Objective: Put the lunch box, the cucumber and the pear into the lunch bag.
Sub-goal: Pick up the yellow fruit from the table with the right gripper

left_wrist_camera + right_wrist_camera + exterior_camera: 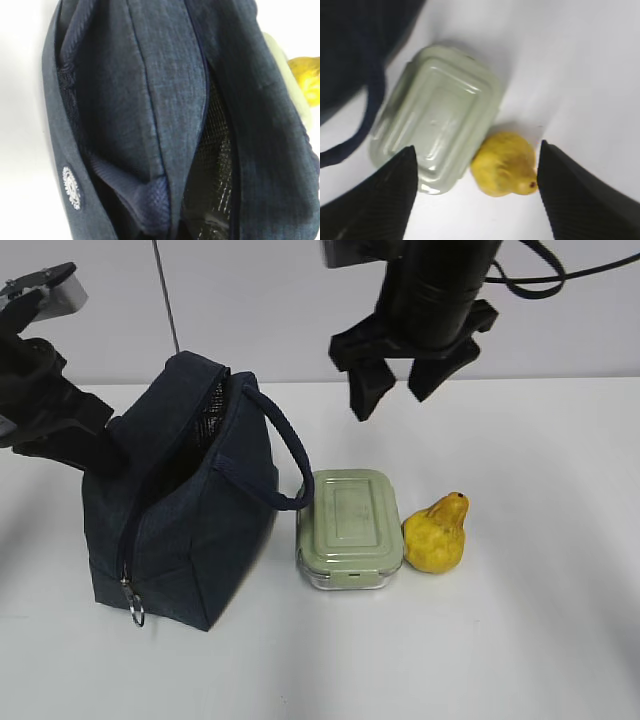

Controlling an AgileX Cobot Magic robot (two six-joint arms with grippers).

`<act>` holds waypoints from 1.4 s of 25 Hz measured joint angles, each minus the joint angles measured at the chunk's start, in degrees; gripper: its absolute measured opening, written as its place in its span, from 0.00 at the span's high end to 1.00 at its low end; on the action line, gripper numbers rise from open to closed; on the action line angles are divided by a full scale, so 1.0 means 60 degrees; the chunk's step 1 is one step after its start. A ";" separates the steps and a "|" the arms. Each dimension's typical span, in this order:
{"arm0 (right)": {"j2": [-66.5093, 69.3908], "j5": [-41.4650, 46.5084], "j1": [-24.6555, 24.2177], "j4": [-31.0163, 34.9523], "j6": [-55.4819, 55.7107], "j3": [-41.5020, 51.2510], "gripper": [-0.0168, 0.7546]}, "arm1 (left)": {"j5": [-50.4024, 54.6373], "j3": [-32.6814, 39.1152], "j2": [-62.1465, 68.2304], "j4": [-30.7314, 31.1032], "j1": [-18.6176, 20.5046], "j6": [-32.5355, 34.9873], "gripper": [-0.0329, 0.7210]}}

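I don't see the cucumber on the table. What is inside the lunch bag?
Through the lunch bag's opening only dark mesh and silvery lining show. The fabric covers the rest, so a cucumber inside cannot be confirmed.

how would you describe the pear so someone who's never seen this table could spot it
Start at the dark navy lunch bag on the left of the white table. Just right of it sits the green-lidded lunch box, and the pear rests against that box's right side. It is the only yellow thing, small, blotchy and rounded.

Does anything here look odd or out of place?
Nothing is spilled or broken. The lunch bag leans, its side pinched by the left arm. The pear lies against the lunch box. No cucumber shows.
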 joint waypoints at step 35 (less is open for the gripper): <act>0.1143 -0.0027 -0.1010 0.0125 -0.0736 0.2088 0.27 | 0.0015 0.0000 0.0000 0.0060 0.0000 0.0000 0.96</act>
